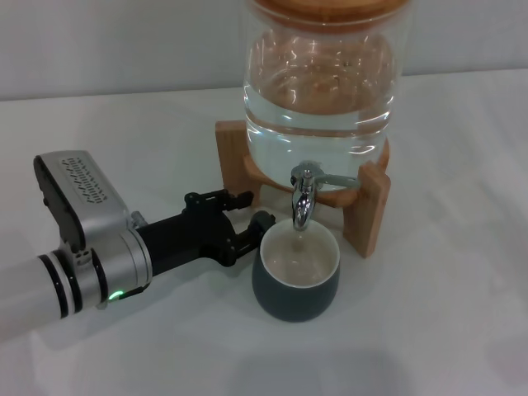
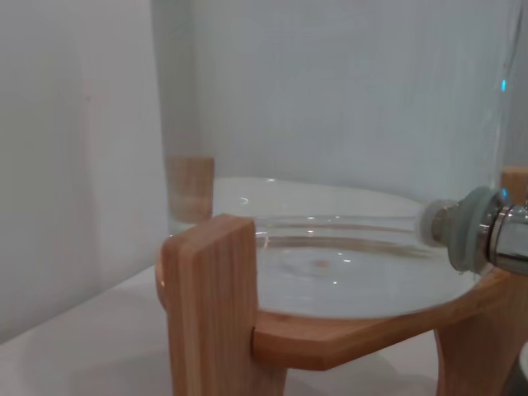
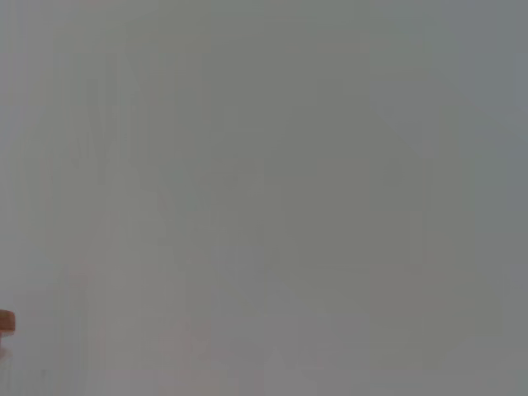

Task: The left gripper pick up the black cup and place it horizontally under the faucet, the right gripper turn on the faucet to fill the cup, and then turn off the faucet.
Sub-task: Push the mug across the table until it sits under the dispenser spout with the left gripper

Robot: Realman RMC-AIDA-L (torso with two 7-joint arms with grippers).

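Right now the black cup is standing upright on the white worktop, directly beneath the spout of the faucet, with the chrome nozzle hanging just above its cream-white inside. Reaching in from the robot's left, the left pincer is sitting low against the cup's near side; its dark fingers are opening beside the cup and are not gripping it. The right pincer is not showing anywhere; its wrist camera is taking in little but blank wall. As for handling, the cup looks to be glazed ceramic, so I am judging it stiff, somewhat heavy for its size, slick to the touch and liable to chip if knocked against the wooden stand. The thick rim would be offering the surest hold, since the rounded belly is likely slipping out of a narrow grip. Inside the cup I am seeing a pale bottom and possibly a shallow pool of water, but no clear stream is falling from the spout. Behind it, the big glass jar is holding clear water well up its wall, sitting in the stand under a wooden lid.
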